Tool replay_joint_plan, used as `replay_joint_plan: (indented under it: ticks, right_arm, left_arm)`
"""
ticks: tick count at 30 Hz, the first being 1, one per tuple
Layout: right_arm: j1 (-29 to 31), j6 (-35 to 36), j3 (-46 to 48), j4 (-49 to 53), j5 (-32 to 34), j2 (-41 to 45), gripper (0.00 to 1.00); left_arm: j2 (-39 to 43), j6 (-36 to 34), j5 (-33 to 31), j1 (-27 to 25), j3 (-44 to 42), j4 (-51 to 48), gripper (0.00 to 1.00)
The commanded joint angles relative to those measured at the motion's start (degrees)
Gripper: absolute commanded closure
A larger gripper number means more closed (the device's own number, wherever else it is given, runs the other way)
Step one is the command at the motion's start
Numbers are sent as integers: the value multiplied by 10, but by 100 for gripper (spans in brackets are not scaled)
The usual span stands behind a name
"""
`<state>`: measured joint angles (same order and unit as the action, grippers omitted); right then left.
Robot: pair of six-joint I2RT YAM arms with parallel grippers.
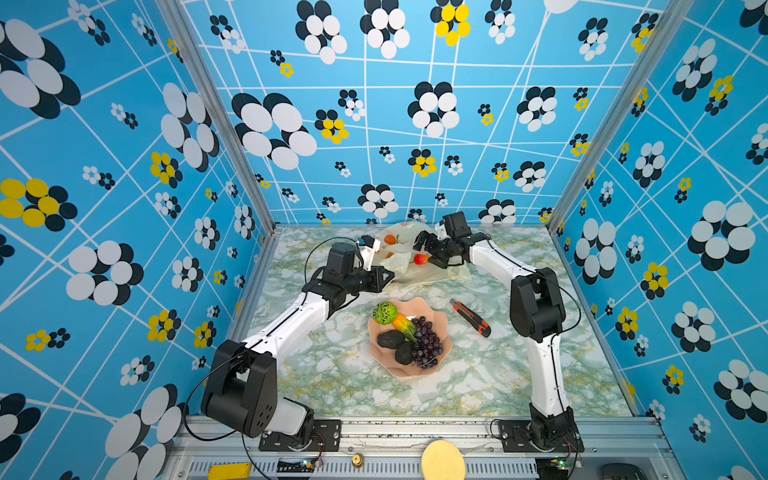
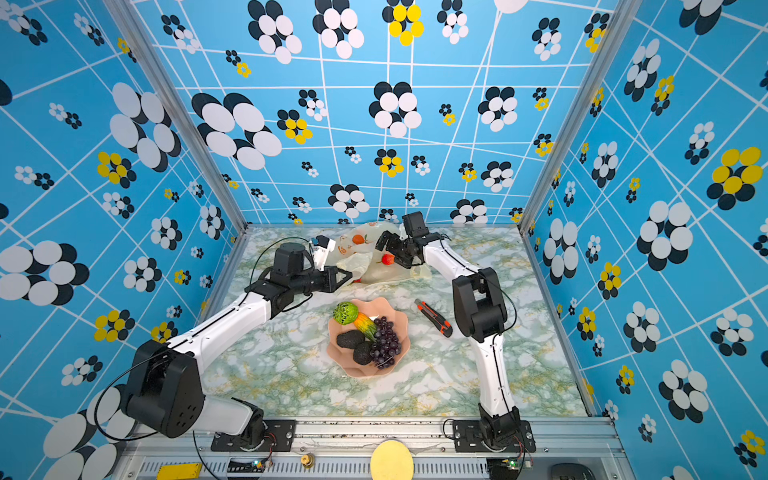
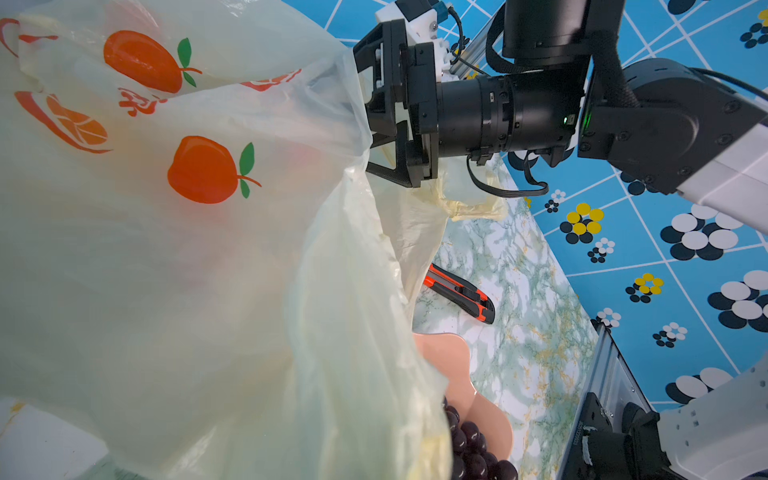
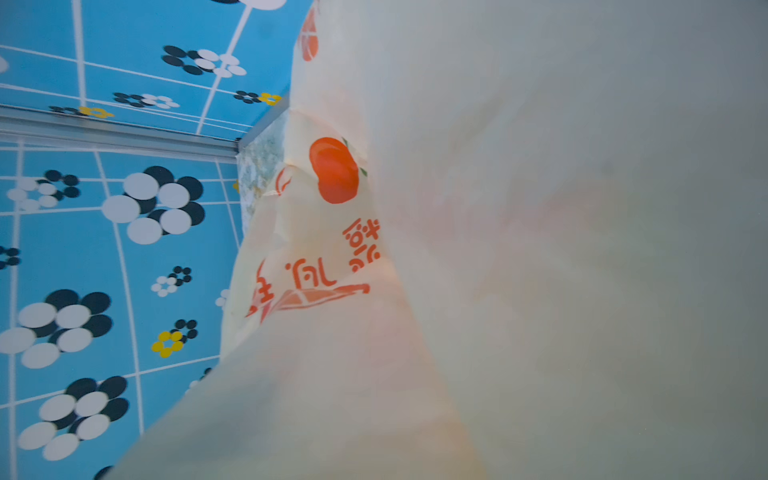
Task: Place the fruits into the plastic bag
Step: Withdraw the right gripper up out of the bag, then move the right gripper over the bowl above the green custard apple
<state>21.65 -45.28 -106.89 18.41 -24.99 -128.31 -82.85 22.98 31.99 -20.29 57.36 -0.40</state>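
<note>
Left gripper [image 1: 384,277] clamps the plastic bag [image 1: 401,232] open at the worktop's [image 1: 332,374] far edge; right gripper [image 1: 424,250], jaws wide, hangs over a strawberry [image 1: 421,259] at its mouth.

Bright, even light; blurry plastic bag [image 4: 582,208]

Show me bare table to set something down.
Widest: marble tabletop between pink scalloped dish and metal front rail. Also between right arm and blue patterned wall. Crowded at back: cream printed plastic bag, left tool, right tool.
</note>
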Motion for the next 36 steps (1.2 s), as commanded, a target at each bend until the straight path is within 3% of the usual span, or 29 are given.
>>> replay_joint_plan:
  ticks: [1, 17, 31, 36]
  right_arm:
    - [-2, -48, 18, -33, -61, 28, 1]
    - [5, -138, 122, -123, -189, 100, 1]
    - [4, -128, 186, -150, -235, 183, 1]
    - [4, -94, 199, -147, -227, 218, 1]
  left_arm:
    - [-7, 4, 11, 4, 6, 2, 100]
    - [-9, 7, 12, 3, 6, 6, 100]
    - [-7, 8, 11, 0, 14, 0, 100]
    - [-2, 6, 7, -1, 13, -5, 100]
